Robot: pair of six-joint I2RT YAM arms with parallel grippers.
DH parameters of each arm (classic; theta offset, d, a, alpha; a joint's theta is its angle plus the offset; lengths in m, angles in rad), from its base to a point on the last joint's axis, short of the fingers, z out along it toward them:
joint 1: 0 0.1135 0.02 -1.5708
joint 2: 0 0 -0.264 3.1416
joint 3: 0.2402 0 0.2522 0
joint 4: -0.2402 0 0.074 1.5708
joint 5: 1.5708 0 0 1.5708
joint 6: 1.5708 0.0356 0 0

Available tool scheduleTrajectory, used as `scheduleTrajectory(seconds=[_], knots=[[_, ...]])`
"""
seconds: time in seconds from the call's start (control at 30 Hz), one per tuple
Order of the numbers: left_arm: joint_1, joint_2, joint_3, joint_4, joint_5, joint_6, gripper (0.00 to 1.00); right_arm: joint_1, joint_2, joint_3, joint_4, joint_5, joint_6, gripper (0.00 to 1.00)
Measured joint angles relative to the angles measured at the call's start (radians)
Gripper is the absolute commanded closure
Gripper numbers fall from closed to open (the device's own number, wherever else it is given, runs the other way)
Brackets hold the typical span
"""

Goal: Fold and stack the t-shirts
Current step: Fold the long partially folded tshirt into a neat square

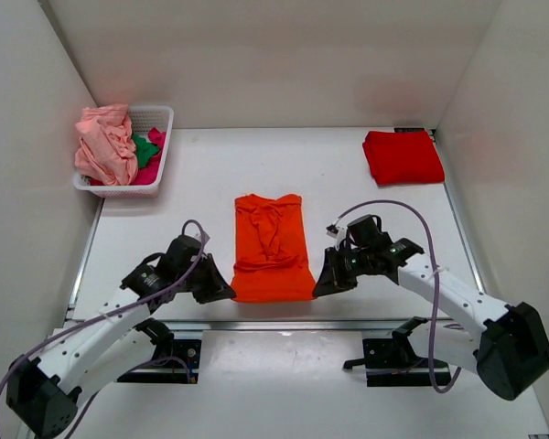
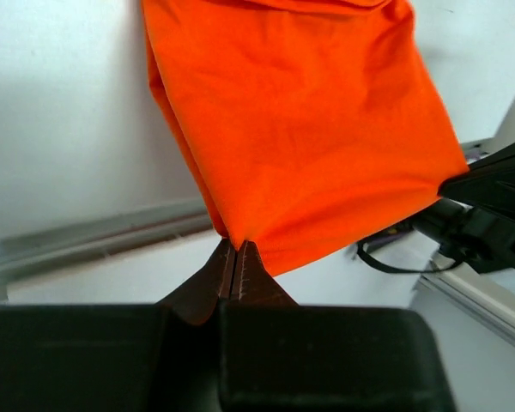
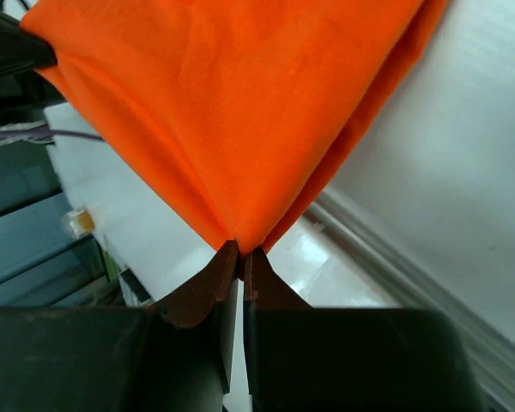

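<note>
White table (image 1: 348, 197), white walls (image 1: 274, 55), orange t-shirt (image 1: 272, 249)

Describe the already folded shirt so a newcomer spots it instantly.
On the white table, go to the far right corner. The red t-shirt lies there alone. It is a compact folded rectangle, unlike the orange t-shirt mid-table and the crumpled ones in the basket.

A white table (image 1: 348, 192) fills the middle, boxed in by plain white walls: a back wall (image 1: 274, 55), a left wall (image 1: 27, 183) and a right wall (image 1: 517, 137). Grey metal rails run along the table's left edge (image 1: 84, 256), right edge (image 1: 464, 233) and near edge (image 1: 274, 324). The light is soft and even, casting only faint shadows.
</note>
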Motion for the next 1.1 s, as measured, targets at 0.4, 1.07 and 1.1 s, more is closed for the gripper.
scheduleTrajectory(seconds=[0.4,1.07,1.1], knots=[[0.043,0.034,0.196,-0.117,0.028,-0.03,1.0,-0.056,-0.012,0.142,-0.174,-0.074,-0.017,1.0],[0.268,0.464,0.491,0.017,0.048,0.17,1.0,-0.218,0.466,0.7,-0.304,-0.082,-0.272,1.0],[0.273,0.484,0.502,0.026,0.042,0.179,1.0,-0.22,0.484,0.716,-0.301,-0.08,-0.274,1.0]])
